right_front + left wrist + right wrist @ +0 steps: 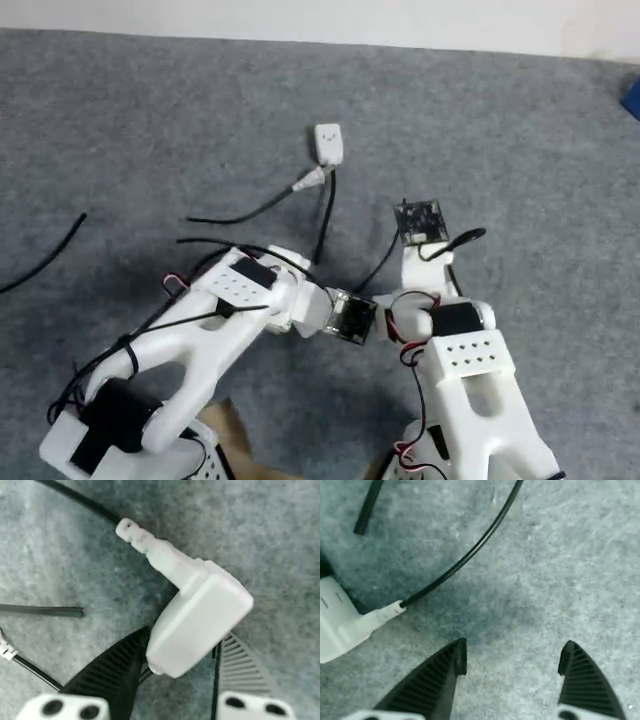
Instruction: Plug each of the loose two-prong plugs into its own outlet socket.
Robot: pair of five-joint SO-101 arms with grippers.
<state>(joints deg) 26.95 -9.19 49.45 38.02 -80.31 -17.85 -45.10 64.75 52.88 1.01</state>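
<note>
A white outlet socket with a ribbed neck and black cable sits between my left gripper's point(182, 639) black fingers point(115, 672), which are shut on its sides just above the grey carpet. My right gripper point(514, 645) stands open over bare carpet. Off to one side of it lies that same white socket, its black cable point(470, 555) curving away. In the high view a white socket block point(328, 143) lies at the far middle, with a white plug point(308, 182) on a black cable just in front of it. Both wrists meet at the centre.
Grey carpet point(520, 130) covers the whole floor. A loose black cable point(40, 260) runs off the left edge, and more black cables point(240, 215) cross in front of the socket block. A cut cable end point(367, 507) lies near the right gripper. Open carpet lies far right.
</note>
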